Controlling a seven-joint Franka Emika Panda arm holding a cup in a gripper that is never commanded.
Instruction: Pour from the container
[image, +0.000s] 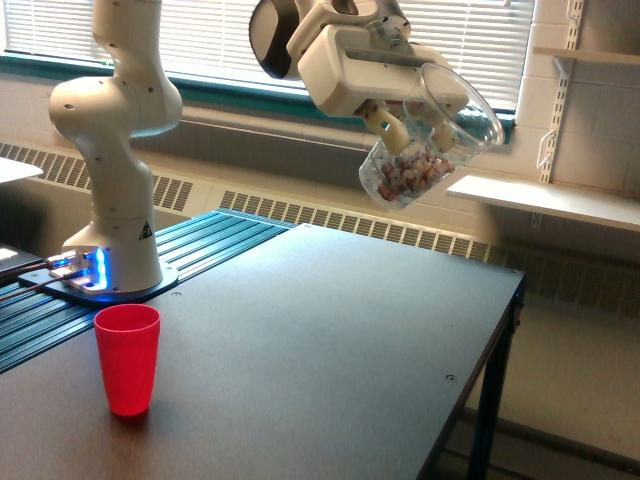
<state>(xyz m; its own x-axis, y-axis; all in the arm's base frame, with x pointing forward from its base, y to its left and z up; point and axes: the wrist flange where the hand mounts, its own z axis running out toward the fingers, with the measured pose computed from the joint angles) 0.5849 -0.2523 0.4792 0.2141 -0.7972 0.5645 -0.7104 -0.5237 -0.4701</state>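
We see the fingers (408, 128) clenched on the container (432, 140), which hangs tilted high above the bench (330, 330), its rim turned toward the exterior view's right and pinkish-brown bits gathered at its low end. Far below the fingers, toward the exterior view's left, a red cup (127, 357) stands upright on the bench.

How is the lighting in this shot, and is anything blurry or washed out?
In the exterior view, daylight through the window blinds backlights the scene and blows out the glass; the clear cup in the gripper catches pale glare on its rim; the red cup and dark table look sharp, with soft sheen and only faint shadows.
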